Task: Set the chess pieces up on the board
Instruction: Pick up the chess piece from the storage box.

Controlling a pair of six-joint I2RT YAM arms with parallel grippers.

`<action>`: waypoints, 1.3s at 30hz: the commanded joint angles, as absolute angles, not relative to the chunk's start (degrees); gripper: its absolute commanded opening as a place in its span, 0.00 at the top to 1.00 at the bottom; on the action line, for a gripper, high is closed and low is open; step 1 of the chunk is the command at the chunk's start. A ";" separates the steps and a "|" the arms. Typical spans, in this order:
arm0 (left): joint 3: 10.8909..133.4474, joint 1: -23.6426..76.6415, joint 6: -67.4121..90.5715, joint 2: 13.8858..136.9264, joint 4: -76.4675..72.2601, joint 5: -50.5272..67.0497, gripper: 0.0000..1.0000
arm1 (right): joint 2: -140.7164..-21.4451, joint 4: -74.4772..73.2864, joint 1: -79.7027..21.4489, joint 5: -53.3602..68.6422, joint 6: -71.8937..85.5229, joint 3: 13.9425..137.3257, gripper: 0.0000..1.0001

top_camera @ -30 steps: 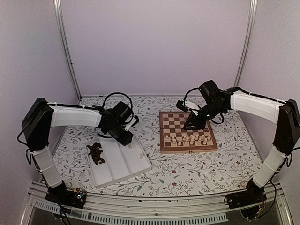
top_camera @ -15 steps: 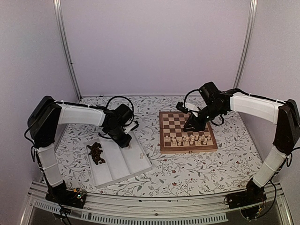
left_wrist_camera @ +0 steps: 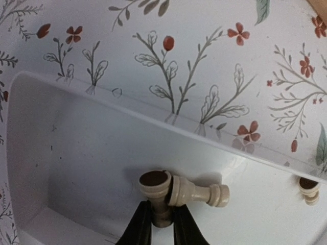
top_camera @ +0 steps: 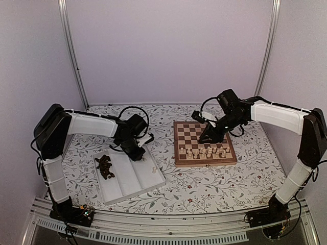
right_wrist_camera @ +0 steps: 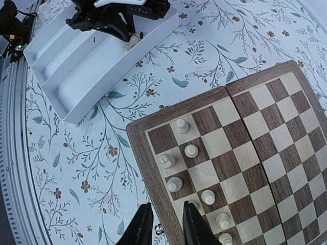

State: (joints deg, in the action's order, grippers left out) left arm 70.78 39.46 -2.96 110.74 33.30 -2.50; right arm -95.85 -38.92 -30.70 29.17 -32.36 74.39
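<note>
The left wrist view shows my left gripper low in the white tray. It is shut on the stem of a cream chess piece lying with its base toward the camera. A second cream piece lies against it. My right gripper hangs open over the board's near-left rim, with nothing between its fingers. Several cream pieces stand in two rows along the board's near side. Dark pieces lie heaped in the tray's left compartment.
The tray lies slantwise left of the board on the flowered tablecloth. Another cream piece lies farther along the same compartment. The booth's white walls close in the back and sides.
My left gripper has moved a little lower into the tray, and its jaws have closed on the cream piece. The right arm has barely moved.
</note>
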 commanded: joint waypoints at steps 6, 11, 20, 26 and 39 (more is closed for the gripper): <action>68.63 39.11 -1.39 103.55 35.01 -0.44 0.92 | -95.27 -39.76 -32.72 33.26 -33.02 75.96 0.76; 66.67 38.61 -0.62 98.12 36.68 4.96 0.93 | -95.49 -40.46 -36.19 32.02 -34.26 78.42 0.76; 66.28 37.71 -0.19 91.92 38.36 20.77 0.93 | -98.82 -40.12 -45.69 27.81 -39.08 85.18 0.75; 67.32 37.54 -0.18 90.22 38.34 30.37 0.93 | -103.27 -36.71 -52.74 22.44 -41.19 88.69 0.75; 65.07 37.10 -0.13 88.76 38.50 40.33 0.92 | -112.25 -34.48 -57.05 20.55 -39.63 96.30 0.68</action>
State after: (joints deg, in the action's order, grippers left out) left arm 66.39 37.85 -0.36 90.13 37.89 36.69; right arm -110.80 -35.38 -55.86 21.23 -39.83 94.24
